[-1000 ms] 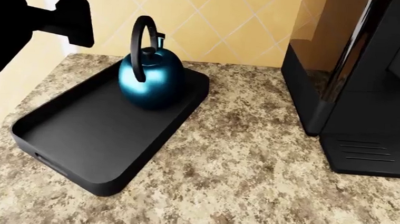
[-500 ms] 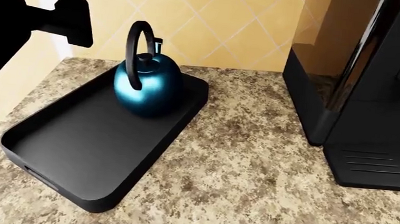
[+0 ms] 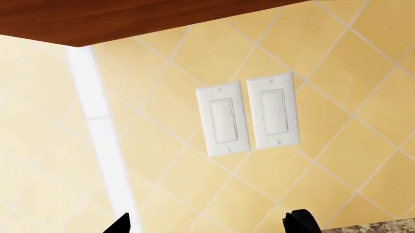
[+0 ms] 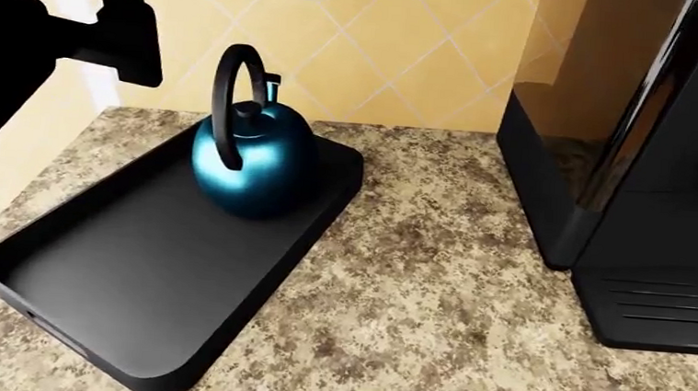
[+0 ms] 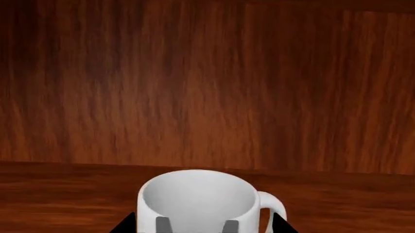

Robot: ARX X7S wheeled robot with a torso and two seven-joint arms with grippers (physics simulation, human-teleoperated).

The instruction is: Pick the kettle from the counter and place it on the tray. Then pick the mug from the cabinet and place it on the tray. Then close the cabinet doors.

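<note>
Inside the dark wooden cabinet, the right gripper sits right at the white mug, its two dark fingers flanking the outside at either side. The mug stands upright on the cabinet shelf, its loop handle out to one side of the gripper. Whether the jaws have actually pinched the mug cannot be told from this angle, so the mug looks reached but not clearly grasped. Down on the granite counter, the teal kettle already stands upright at the far end of the black tray, leaving the nearer stretch of the tray free for the mug. The left gripper hangs above the tray's far left corner with its tips spread and nothing between them, facing the tiled wall and its pair of switch plates. Only the right wrist view shows the mug at all; the head view shows the tray, kettle and black coffee machine but not the right arm. The right arm is plainly the one placed for the lift, which should go straight up before swinging toward the tray.
</note>
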